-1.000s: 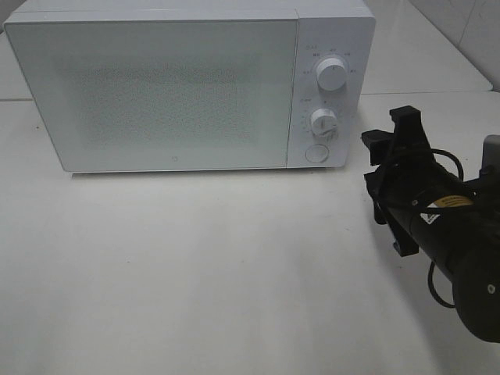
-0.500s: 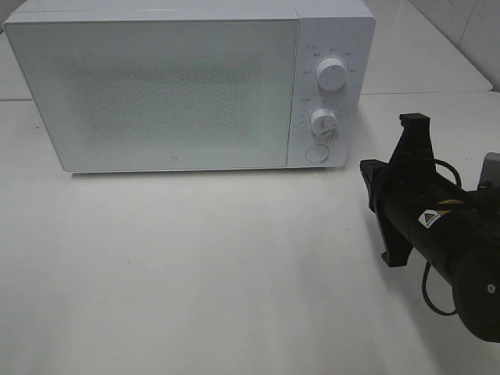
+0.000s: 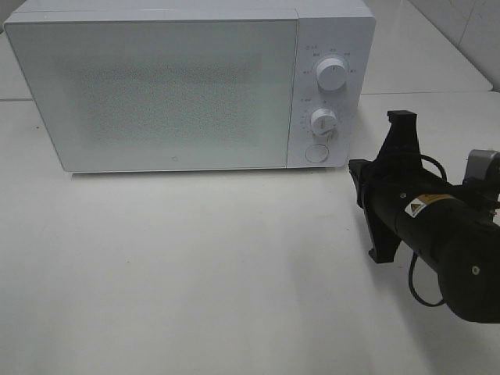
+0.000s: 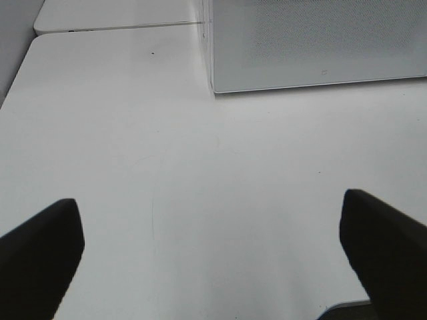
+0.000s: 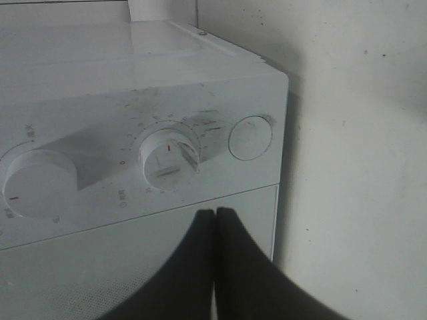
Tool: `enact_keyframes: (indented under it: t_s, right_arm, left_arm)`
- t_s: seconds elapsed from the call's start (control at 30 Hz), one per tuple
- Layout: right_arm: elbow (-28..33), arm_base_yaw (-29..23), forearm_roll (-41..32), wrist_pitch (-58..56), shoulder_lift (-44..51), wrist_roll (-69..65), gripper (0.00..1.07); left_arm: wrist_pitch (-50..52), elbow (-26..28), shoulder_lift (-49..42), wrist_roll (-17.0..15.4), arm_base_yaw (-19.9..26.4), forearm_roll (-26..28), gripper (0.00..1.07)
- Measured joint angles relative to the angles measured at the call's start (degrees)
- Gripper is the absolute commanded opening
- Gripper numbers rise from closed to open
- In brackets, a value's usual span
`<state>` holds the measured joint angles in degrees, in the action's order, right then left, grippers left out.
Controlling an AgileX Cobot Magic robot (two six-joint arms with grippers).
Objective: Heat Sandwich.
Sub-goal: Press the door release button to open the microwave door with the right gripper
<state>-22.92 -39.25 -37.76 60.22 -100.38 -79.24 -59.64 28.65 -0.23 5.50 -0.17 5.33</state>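
The sandwich is out of view in every frame. A white microwave [image 3: 156, 86] stands at the back of the table with its door closed. My right gripper [image 3: 355, 166] hovers just right of its control panel, fingers pressed together and holding nothing. In the right wrist view the shut fingertips [image 5: 215, 212] point at the panel below the lower knob [image 5: 168, 160], near the round button [image 5: 250, 138]. My left gripper [image 4: 213, 267] stands wide open over bare table, with the microwave's near corner [image 4: 215, 87] ahead of it; the high view does not show it.
The panel carries an upper knob [image 3: 332, 76], a lower knob [image 3: 323, 122] and a round button [image 3: 316, 153]. The white table [image 3: 195, 266] stretches in front of the microwave. A seam between tabletops [image 4: 120, 27] runs behind.
The right gripper has shut its jaws, rolled at the wrist and shifted slightly left toward the microwave's panel. The left gripper stays open.
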Motion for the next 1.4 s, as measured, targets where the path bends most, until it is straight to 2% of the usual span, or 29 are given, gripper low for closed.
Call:
enact_keyframes:
  t_s: [0.47,0.97,1.4]
  right_arm:
    - [-8.59,0.29,-0.63,-1.15,-9.11,-0.29,0.0]
    - [-18.96,6.76,1.95,-9.45,-14.9,0.63,0.0]
    - [-23.32,7.33,2.41,-11.34,-18.96,1.49,0.0]
  left_arm:
    - [0.0,0.0,0.0,0.0,0.0,0.0,0.99]
    - [0.0,0.0,0.0,0.0,0.0,0.0,0.99]
    - [0.0,0.0,0.0,0.0,0.0,0.0,0.99]
